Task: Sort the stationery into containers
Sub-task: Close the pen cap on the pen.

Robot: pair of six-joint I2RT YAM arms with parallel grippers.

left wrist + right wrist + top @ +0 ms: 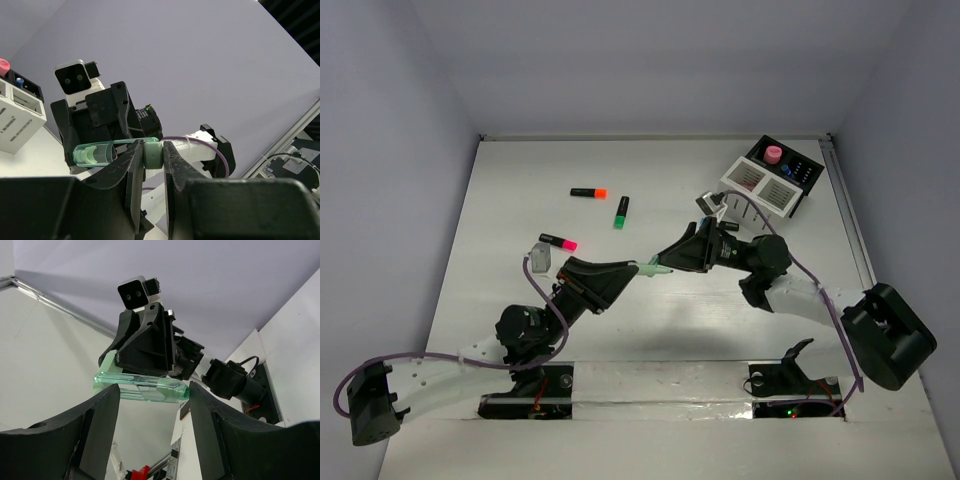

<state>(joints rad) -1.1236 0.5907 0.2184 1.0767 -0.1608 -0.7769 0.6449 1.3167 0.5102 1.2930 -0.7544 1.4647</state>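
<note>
A pale green T-shaped piece [654, 267] with a clear green barrel hangs above the table's middle. My left gripper [640, 268] is shut on its solid green stem [153, 156]; the barrel [97, 153] sticks out to the left of the fingers. My right gripper [670, 262] faces it from the other side, open. In the right wrist view the barrel [145, 388] lies across the gap of the right gripper [152, 390], its rounded end close to the right finger [200, 405]. The white and black containers [760, 184] stand at the back right.
Four black highlighters lie on the table: orange cap [588, 192], green cap [621, 211], pink cap [558, 241], and one partly hidden behind the right gripper. A small grey camera sits on the left arm. A pink round thing [774, 154] stands in the black box [792, 166].
</note>
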